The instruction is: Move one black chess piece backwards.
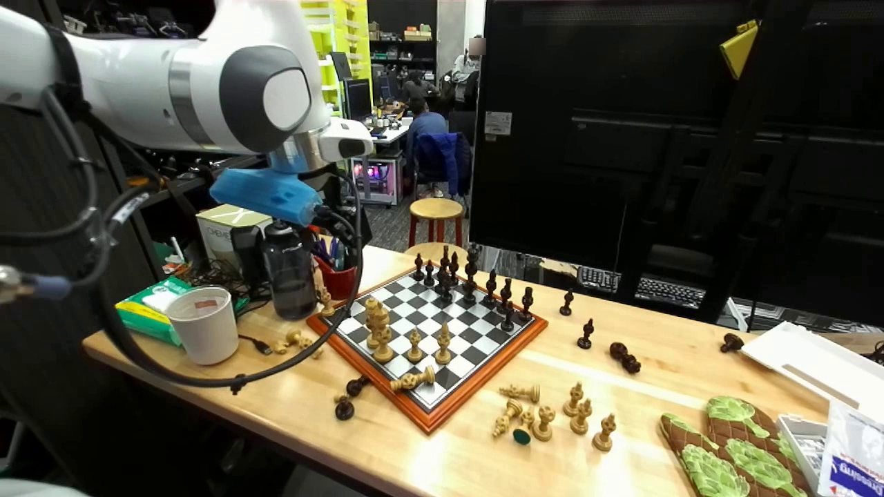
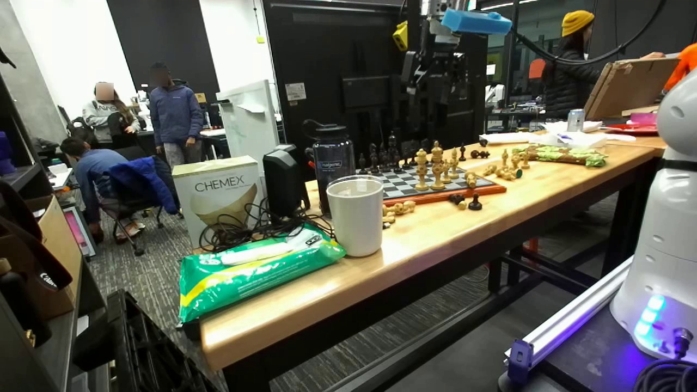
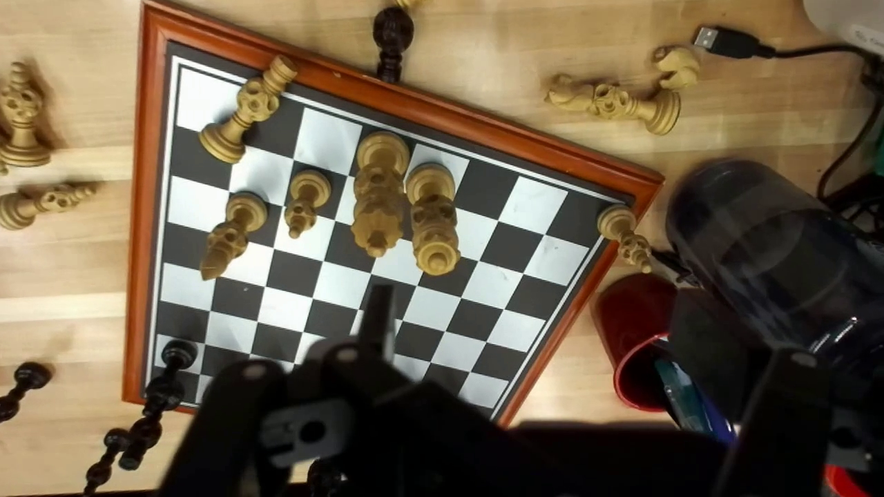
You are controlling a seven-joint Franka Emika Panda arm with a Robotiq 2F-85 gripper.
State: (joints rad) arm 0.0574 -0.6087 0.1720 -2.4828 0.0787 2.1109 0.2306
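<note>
The chess board with a red-brown wooden rim lies on the table. Several black chess pieces stand upright on its far side. Some black pieces show at the lower left in the wrist view, partly hidden by the gripper. Several light wooden pieces stand on the near side; one lies tilted on the board's corner. My gripper is open and empty, its fingers wide apart. It hangs well above the board in an exterior view, touching no piece.
Black pieces and light pieces stand or lie on the table beside the board. A dark water bottle, red pen cup and white cup stand at one side. A patterned cloth mitt lies at the other.
</note>
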